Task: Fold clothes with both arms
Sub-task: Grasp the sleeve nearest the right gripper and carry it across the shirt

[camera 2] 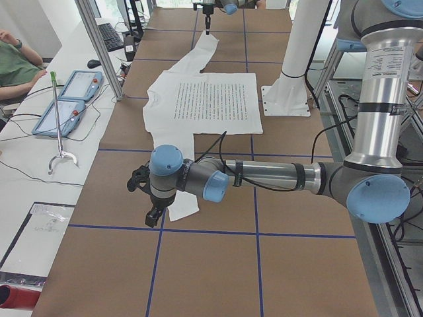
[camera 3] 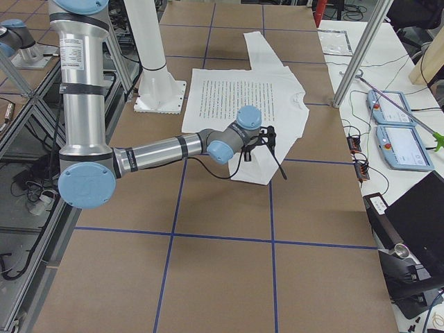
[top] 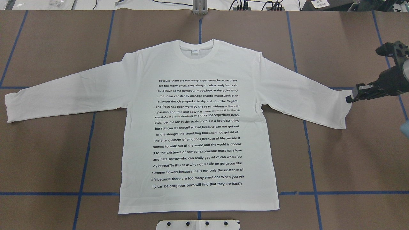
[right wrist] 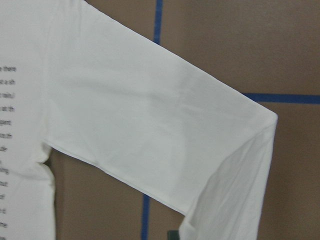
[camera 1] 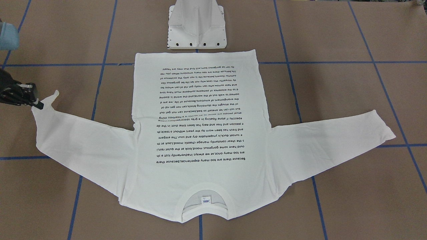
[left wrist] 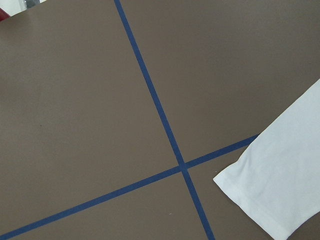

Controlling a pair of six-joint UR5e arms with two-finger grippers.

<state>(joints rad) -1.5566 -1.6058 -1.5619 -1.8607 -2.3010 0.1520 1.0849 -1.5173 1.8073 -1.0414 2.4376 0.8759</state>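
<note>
The white long-sleeved T-shirt (top: 198, 127) lies flat on the brown table, printed text up, collar away from the robot, both sleeves spread out. My right gripper (top: 350, 97) is shut on the cuff of the sleeve on my right. That cuff corner (camera 1: 53, 96) is lifted a little off the table, and the sleeve rises toward the right wrist camera (right wrist: 150, 120). My left gripper (camera 2: 153, 214) hovers just beyond the other sleeve's cuff (left wrist: 270, 190), apart from it. It shows only in the exterior left view, so I cannot tell whether it is open or shut.
The white metal pedestal base (camera 1: 196, 30) stands just behind the shirt's hem. Blue tape lines (top: 92, 127) cross the table. A side desk with two tablets (camera 2: 73, 99) and an aluminium post (camera 2: 99, 46) runs along the far edge.
</note>
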